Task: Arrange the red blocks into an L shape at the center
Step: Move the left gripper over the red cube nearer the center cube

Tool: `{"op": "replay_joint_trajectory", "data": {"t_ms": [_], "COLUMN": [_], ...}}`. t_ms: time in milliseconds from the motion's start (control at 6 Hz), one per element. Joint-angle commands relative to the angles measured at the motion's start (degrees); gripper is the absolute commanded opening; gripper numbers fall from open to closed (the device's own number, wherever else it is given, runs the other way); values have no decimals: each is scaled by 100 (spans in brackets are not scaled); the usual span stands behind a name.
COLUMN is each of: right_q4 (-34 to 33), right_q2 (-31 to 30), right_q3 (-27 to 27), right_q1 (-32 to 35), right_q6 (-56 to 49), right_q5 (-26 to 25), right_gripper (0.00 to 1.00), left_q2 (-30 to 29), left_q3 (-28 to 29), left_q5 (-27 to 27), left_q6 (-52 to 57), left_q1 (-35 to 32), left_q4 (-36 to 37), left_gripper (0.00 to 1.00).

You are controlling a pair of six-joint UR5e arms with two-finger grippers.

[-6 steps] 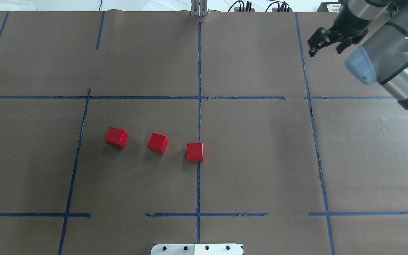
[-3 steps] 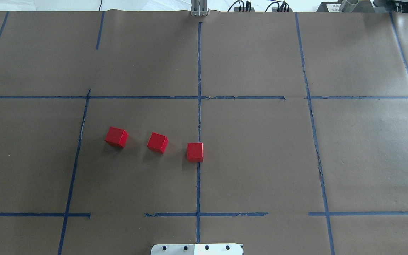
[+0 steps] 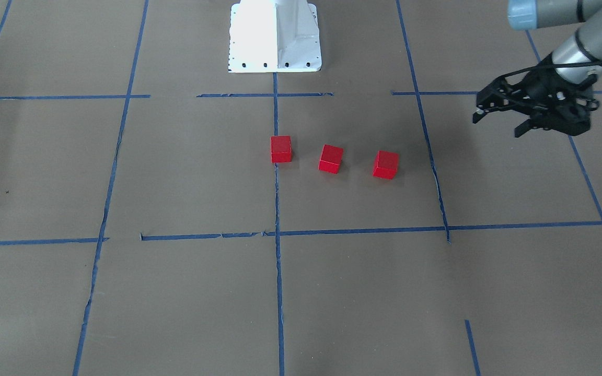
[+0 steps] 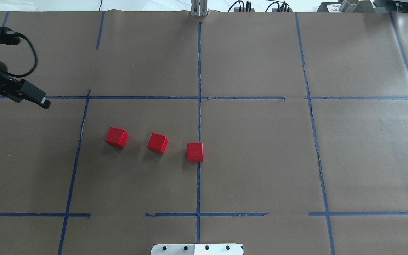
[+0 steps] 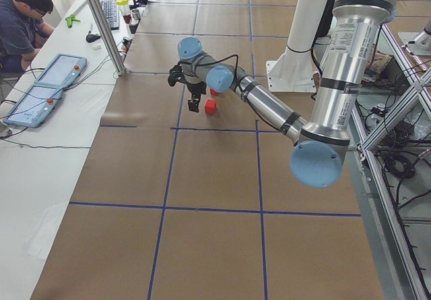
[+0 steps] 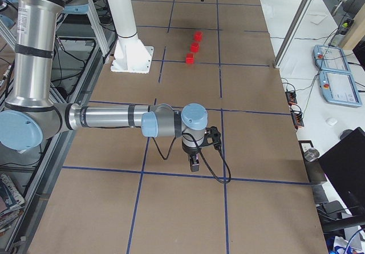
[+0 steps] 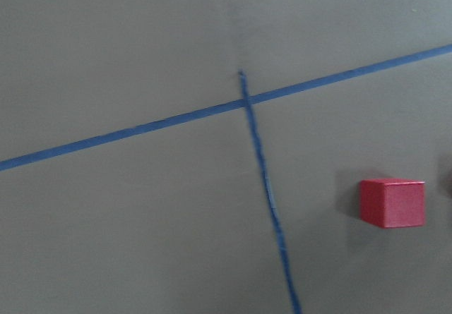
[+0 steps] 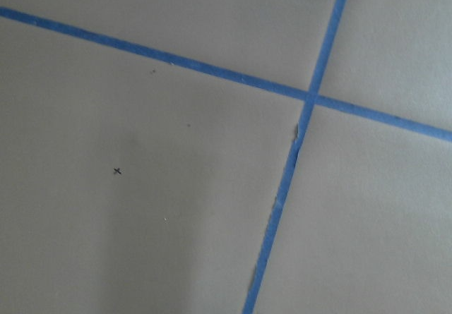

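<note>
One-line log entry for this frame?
phase: pre-grasp | red blocks: three apart in row, no L | left gripper: open, empty, away from blocks | right gripper: state unclear

I find the left arm (image 5: 266,104) stretched out low from its elbow toward the worktop's (image 4: 260,170) left edge, with the wrist bent down. The left gripper (image 3: 497,127) hangs above the surface there, fingers (image 3: 486,98) spread apart and holding nothing. The right arm (image 6: 108,117) lies level toward the right edge, and the right gripper (image 6: 194,161) points straight down well above the surface. I cannot judge how its jaws stand from the side view.
</note>
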Motion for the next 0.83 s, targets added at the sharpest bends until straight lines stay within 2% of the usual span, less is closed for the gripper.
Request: {"op": "replay_joint_trajectory", "data": {"t_ms": [0,167,333,500,667], "right_q4": [-1,-1,-1,-1,-1], "right_q2": [-67,-75,-75,-75,-75], "right_q3": [20,12,12,3,3], "right_q1": [41,41,41,41,41], "right_q6": [27,27,27,27,27], "right_q5": [51,59,59,59,59], "right_gripper": [100,100,100,100,100], "left_q2": [-920,-1507,-1679,-1706,-1820], "left_q3": [217,724,1138,1569,1790], "left_q5": [1364,2033,2492,2566,2576], "left_q6": [-1735,-2196,-2453,-2734,-2772], "left_q1": [1399,1842,2273,2381,2487], "left_q4": [-4,-48,-631,-1220,-1322], "left_gripper": [100,100,100,100,100]}}
